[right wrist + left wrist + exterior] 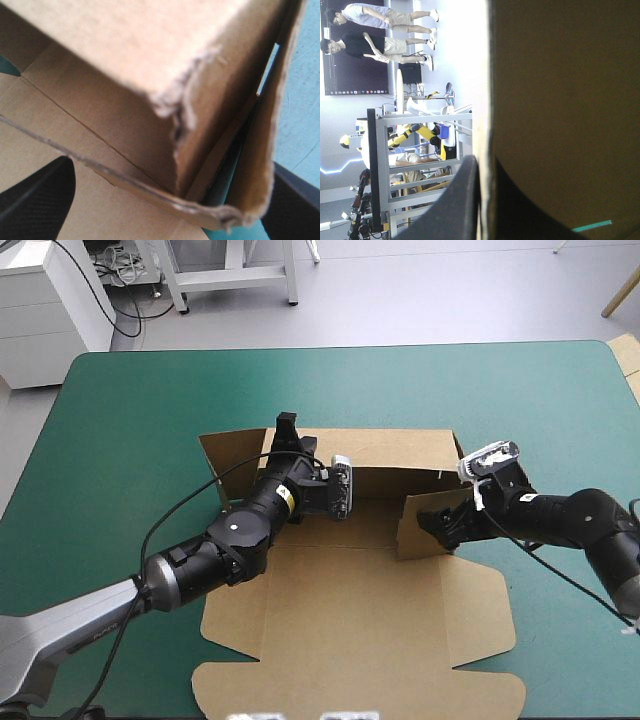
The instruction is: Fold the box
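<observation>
The brown box [350,640] lies mid-table, its front panels flat and its back wall [400,452] raised. My left gripper [289,440] reaches over that wall's left part. In the left wrist view, the left gripper [484,161] is shut on the box [560,100], with one black finger on each face of the wall's edge. My right gripper [442,525] is at the raised right side flap [425,512]. In the right wrist view, the right gripper [170,165] stands open, and the flap's folded corner [200,150] rises between its spread fingers.
The teal-green cover [130,440] lies bare to the left, to the right and behind the box. A pale brown board edge [626,352] shows at the table's far right corner. A white cabinet [40,310] stands beyond the far left corner.
</observation>
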